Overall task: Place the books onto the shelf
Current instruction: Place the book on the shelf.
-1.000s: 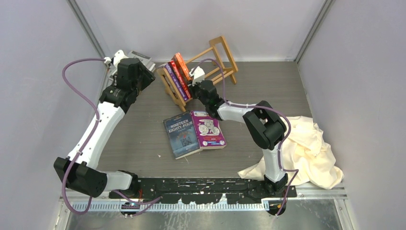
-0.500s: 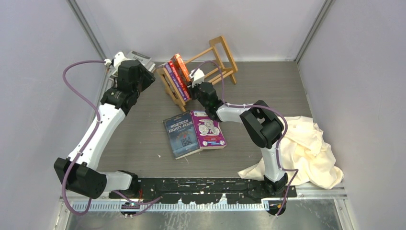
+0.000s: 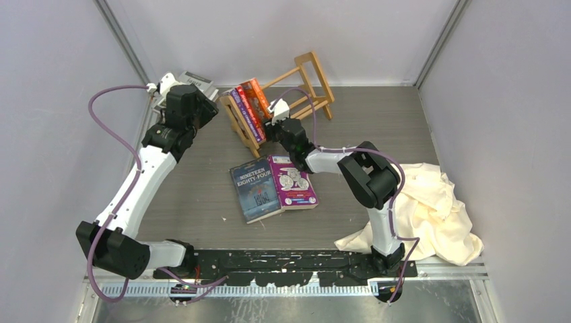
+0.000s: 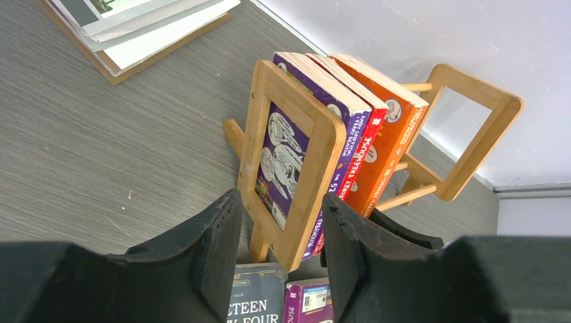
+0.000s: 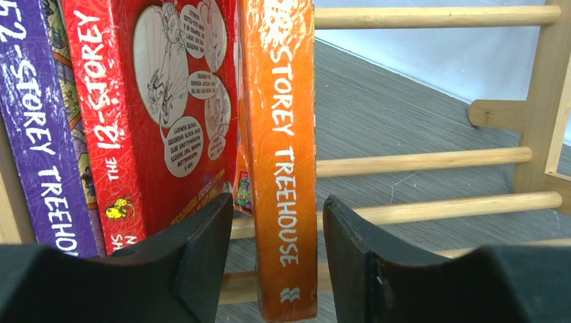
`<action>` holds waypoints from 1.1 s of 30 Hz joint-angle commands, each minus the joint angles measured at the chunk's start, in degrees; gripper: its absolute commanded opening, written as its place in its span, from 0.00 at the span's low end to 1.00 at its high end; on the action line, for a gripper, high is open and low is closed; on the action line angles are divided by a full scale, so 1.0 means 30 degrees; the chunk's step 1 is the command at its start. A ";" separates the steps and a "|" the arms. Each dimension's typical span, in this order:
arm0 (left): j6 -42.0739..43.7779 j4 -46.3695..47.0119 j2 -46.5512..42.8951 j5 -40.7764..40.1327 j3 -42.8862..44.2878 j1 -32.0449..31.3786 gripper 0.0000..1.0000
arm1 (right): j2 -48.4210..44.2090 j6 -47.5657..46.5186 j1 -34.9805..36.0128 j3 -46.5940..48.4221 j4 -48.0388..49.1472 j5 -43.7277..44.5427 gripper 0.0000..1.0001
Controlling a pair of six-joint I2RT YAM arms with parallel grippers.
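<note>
Orange book (image 5: 279, 101) has shifted a little since a second ago, upright on the shelf (image 4: 324, 168) beside red book (image 5: 168, 101) and purple book (image 5: 40, 134); right gripper (image 5: 277, 200) jaws parted astride its spine; left gripper (image 4: 281, 196) hangs well clear of the end frame, part open, holding nothing.

Can't see most of grey-white stack (image 4: 155, 33) at far-left corner of table (image 4: 101, 148), cropped by top edge. Only strips of dark blue book (image 4: 259, 309) and pink book (image 4: 306, 303), cut at bottom edge. Can't tell whether right gripper (image 5: 276, 208) touches orange book (image 5: 279, 134).
</note>
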 commanded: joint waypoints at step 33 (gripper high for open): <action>-0.1264 -0.3191 0.0222 -0.0751 0.2858 0.0104 0.47 | -0.4886 0.0436 0.0923 0.1814 -0.5099 0.1073 0.60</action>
